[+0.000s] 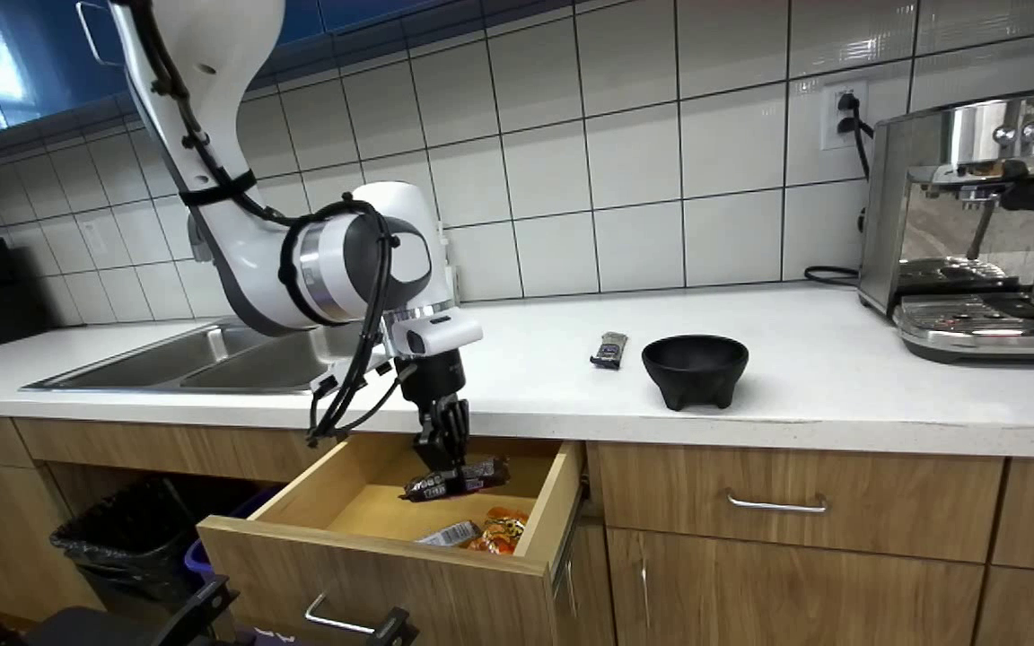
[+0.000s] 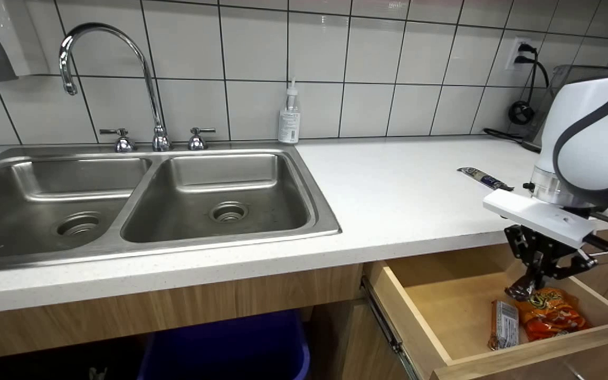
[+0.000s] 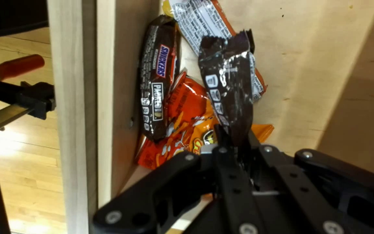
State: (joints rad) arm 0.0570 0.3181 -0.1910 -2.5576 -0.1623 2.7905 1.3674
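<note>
A dark brown wrapped bar point(image 3: 227, 78) is pinched between the fingertips of my gripper point(image 3: 235, 138), which is shut on it. Most of the wrapper sticks out past the fingers in the wrist view. In both exterior views the bar point(image 1: 472, 477) hangs inside the pulled-out drawer point(image 1: 346, 502), above its floor. Below it lie a shiny orange bag point(image 2: 549, 314) and a silver-and-orange wrapped bar point(image 2: 504, 324). Against the drawer wall in the wrist view rests a Snickers packet point(image 3: 156, 81), overlapping the orange bag. The held bar partly covers the silver wrapper there.
On the white counter stand a black bowl point(image 1: 695, 363) and a small wrapped bar point(image 1: 609, 350). An espresso machine point(image 1: 993, 224) is at the far end, a double sink point(image 2: 330, 224) on the opposite side. A clamp with a red handle point(image 3: 21, 66) sits outside the drawer.
</note>
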